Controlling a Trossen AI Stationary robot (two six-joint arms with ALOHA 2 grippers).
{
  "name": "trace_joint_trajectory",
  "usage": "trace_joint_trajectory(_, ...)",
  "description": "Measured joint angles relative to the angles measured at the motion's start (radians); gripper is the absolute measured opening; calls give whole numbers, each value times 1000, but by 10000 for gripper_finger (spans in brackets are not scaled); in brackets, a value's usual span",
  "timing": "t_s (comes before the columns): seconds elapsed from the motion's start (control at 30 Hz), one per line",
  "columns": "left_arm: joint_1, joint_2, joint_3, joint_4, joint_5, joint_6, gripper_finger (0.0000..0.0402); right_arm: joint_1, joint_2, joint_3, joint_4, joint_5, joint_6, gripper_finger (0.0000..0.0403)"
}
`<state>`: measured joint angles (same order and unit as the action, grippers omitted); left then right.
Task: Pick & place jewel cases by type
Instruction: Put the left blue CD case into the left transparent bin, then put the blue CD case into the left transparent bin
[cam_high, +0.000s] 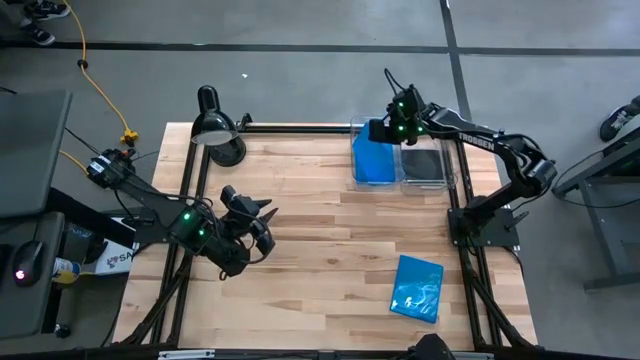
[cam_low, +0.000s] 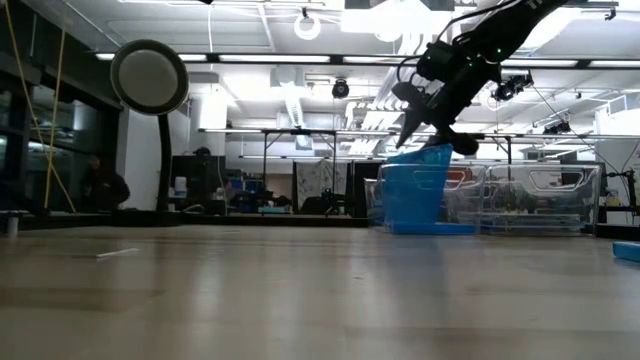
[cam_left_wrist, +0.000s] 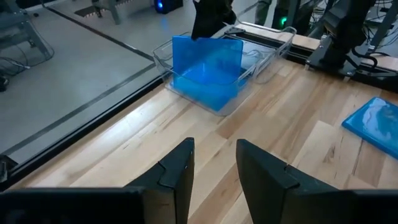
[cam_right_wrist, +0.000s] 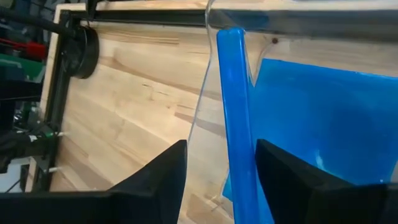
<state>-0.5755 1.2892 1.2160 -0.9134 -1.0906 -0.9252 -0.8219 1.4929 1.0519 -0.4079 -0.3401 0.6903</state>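
The right pincer (cam_high: 378, 131) is above the left rim of the left clear bin (cam_high: 356, 175), and its two fingers (cam_right_wrist: 155, 180) stand apart on either side of an upright blue jewel case (cam_right_wrist: 239, 124). The fingers are open and do not press on the case, whose thin edge shows between them in the right wrist view. The left pincer (cam_high: 262, 215) waits over the near left part of the worktop (cam_high: 310, 250); its fingers (cam_left_wrist: 177, 171) have a gap between them and hold nothing.

The worktop is of pale wooden planks with a black frame around it. Beyond it is a large workshop room with a grey floor, ceiling lights and other tables. A black desk lamp (cam_high: 215, 128) stands at the far left corner of the worktop.

Two clear bins stand side by side at the far right of the worktop. The left one holds blue cases: one lies flat on the bottom, and the upright one (cam_left_wrist: 207, 62) leans at its left wall. How many lie flat I cannot tell. The right clear bin (cam_high: 450, 168) holds a black jewel case (cam_high: 421, 162); their number is not clear either.

One more blue jewel case (cam_high: 417, 288) lies flat on the near right part of the worktop, well apart from the bins.
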Motion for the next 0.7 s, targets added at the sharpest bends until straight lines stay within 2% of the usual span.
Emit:
trace_joint_trajectory(0.17,0,0,0,3,-1,0,117,-3,0,0,-8,29,-1,172)
trace_joint_trajectory(0.4,0,0,0,27,7,0,117,-36,-7,0,70,47,8,170)
trace_joint_trajectory(0.7,0,0,0,46,39,6,117,-106,-137,0,166,-25,-30,167)
